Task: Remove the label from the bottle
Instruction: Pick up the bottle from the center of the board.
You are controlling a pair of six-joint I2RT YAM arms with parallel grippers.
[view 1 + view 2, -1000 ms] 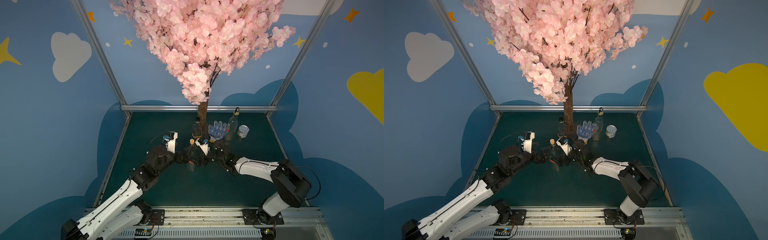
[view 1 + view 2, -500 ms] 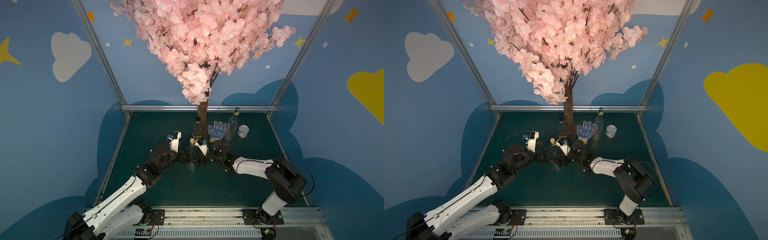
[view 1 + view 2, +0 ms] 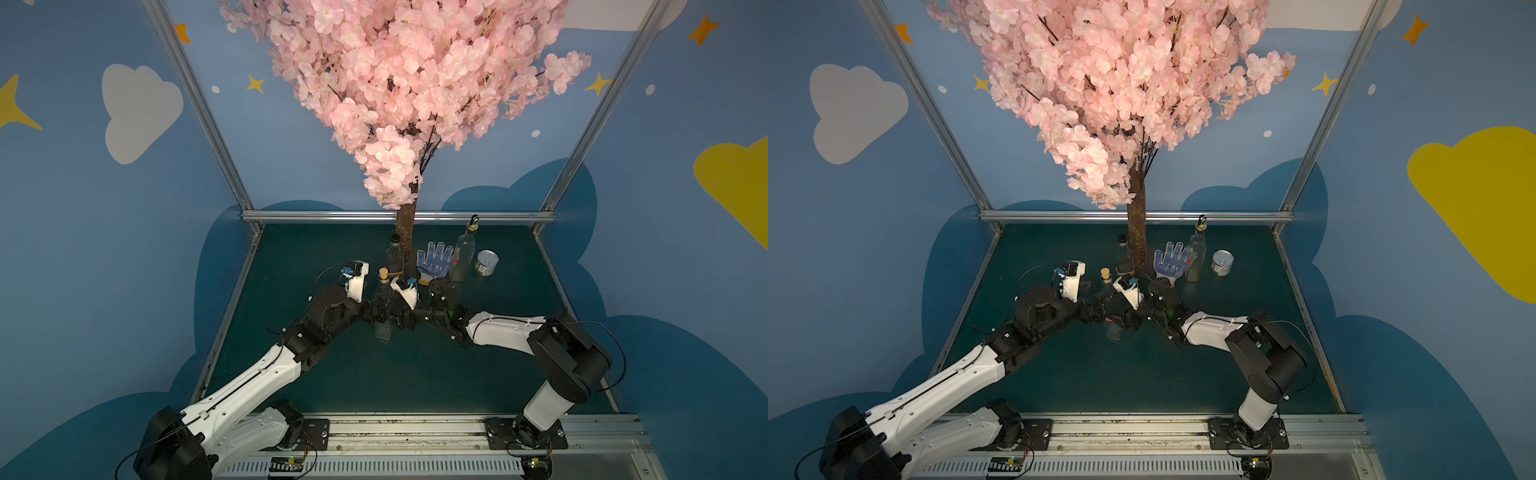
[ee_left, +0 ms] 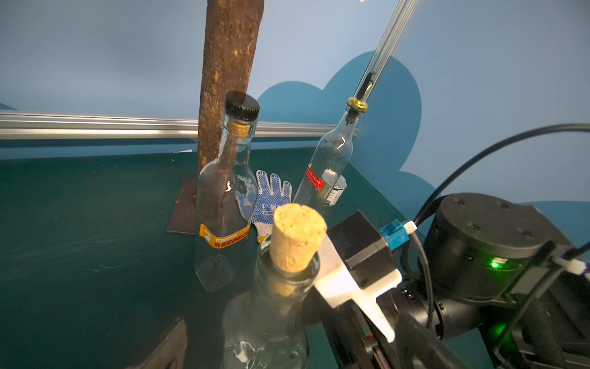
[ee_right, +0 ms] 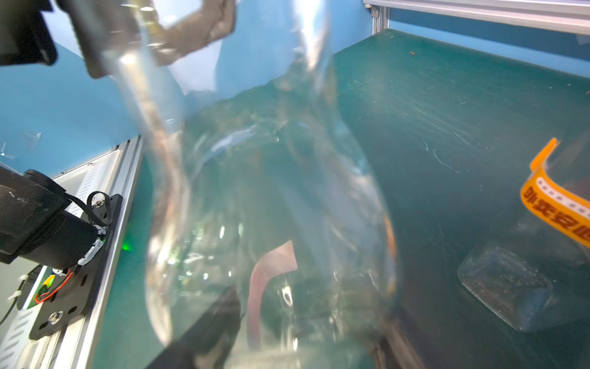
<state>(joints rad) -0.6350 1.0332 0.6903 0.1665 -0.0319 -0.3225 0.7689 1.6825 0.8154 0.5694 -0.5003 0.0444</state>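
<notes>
A pink blossom tree (image 3: pixel 405 237) stands at the green table's (image 3: pixel 415 374) back edge, with a blue-dotted glove (image 3: pixel 434 259) and a tin can (image 3: pixel 487 262) nearby.

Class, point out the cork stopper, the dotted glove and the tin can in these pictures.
Cork stopper (image 4: pixel 298 236): left wrist view, on its side face.
Dotted glove (image 3: pixel 435 261): in a top view, on the palm.
Tin can (image 3: pixel 486 269): in a top view, on its side wall.
</notes>
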